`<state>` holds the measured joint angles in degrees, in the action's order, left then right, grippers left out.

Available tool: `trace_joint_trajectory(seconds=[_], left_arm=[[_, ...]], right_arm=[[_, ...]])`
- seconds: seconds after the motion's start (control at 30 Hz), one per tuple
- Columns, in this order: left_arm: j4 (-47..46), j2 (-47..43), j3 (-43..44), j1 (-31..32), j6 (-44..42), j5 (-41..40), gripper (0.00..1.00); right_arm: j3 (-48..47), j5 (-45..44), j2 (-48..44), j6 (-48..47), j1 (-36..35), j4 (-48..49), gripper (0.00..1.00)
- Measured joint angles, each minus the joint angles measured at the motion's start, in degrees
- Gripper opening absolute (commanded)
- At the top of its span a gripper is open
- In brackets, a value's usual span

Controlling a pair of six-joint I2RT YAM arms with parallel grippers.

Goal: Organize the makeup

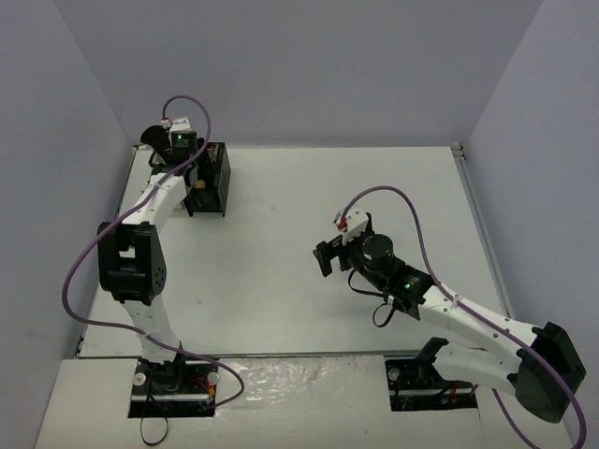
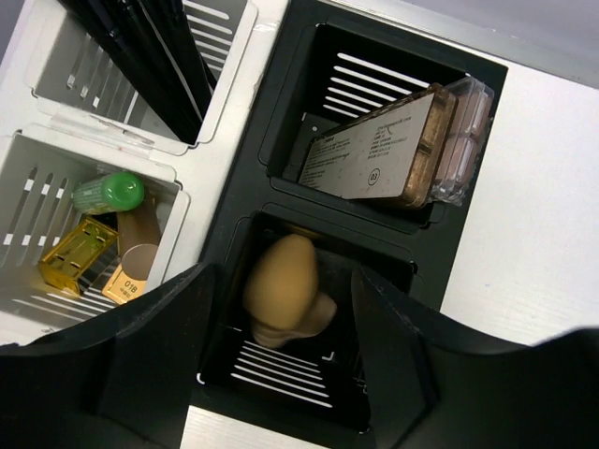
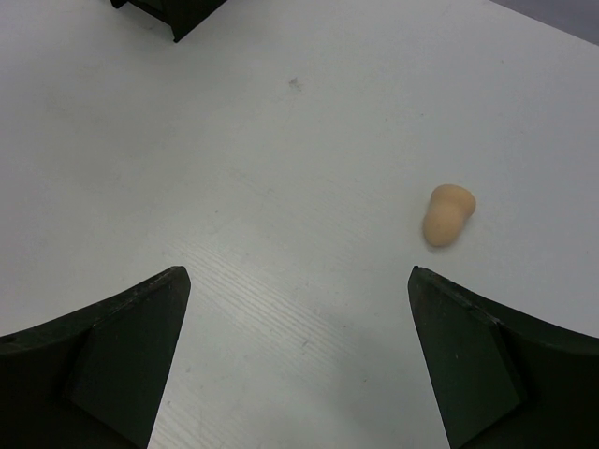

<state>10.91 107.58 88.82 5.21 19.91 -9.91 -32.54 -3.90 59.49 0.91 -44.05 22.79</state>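
My left end effector (image 2: pixel 281 323) hangs spread wide over 1 compartment of the black slatted plastic bin (image 2: pixel 241 201), gripping nothing. A peach egg-shaped sponge (image 2: pixel 281 285) lies in that compartment; there may be 2 stacked, I cannot tell. In the next compartment lean flat rectangular palettes (image 2: pixel 379 150). My right end effector (image 3: pixel 299 360) is also spread and empty above the white surface (image 3: pixel 281 140), where another peach sponge (image 3: pixel 447 214) lies alone.

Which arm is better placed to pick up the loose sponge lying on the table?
Right. The right tool, open, faces the loose sponge on the table; the left tool is away over the bins.
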Motion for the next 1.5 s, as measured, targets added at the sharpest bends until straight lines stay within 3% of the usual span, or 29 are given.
trace_joint_trajectory(seconds=[0.23, 0.33, 0.47, 0.73, 0.9, 1.03, 1.17, 1.33, 1.5], left_arm=[[0.36, -4.95, 0.0, 0.02, -0.19, 1.33, 0.78], [1.62, -10.84, -0.15, 0.08, 1.04, 3.15, 0.81], [2.72, -20.9, -1.57, 0.71, 3.2, 5.42, 0.85], [8.04, -48.29, -19.19, 7.13, 7.72, 11.54, 0.94], [14.13, -58.77, -28.16, 7.91, 7.92, 13.02, 0.95], [18.3, -62.52, -32.51, 7.85, 7.91, 13.44, 0.95], [20.12, -63.54, -33.86, 7.85, 8.22, 14.87, 0.95], [18.05, -61.82, -34.25, 8.16, 10.61, 19.53, 0.96], [12.82, -56.74, -34.37, 12.65, 14.02, 22.93, 0.96]], right_arm=[[-2.29, -0.91, 5.88, 4.87, 6.58, -1.64, 0.97], [-5.2, -0.2, 12.18, 7.61, 13.14, -2.87, 0.93], [-8.42, -0.35, 19.6, 9.71, 16.69, -3.69, 0.86], [-19.5, -0.5, 38.61, 11.39, 18.7, -2.91, 0.68], [-22.89, -0.19, 45.99, 11.75, 20.53, -2.55, 0.54], [-24.41, 0.58, 48.3, 11.88, 20.86, -1.7, 0.39], [-24.5, 0.78, 48.45, 11.79, 20.81, -1.51, 0.01], [-22.65, 1.56, 47.04, 10.17, 20.23, 0.18, 0.0], [-14.89, 4.92, 36.59, 6.01, 14.06, 3.96, 0.0]])
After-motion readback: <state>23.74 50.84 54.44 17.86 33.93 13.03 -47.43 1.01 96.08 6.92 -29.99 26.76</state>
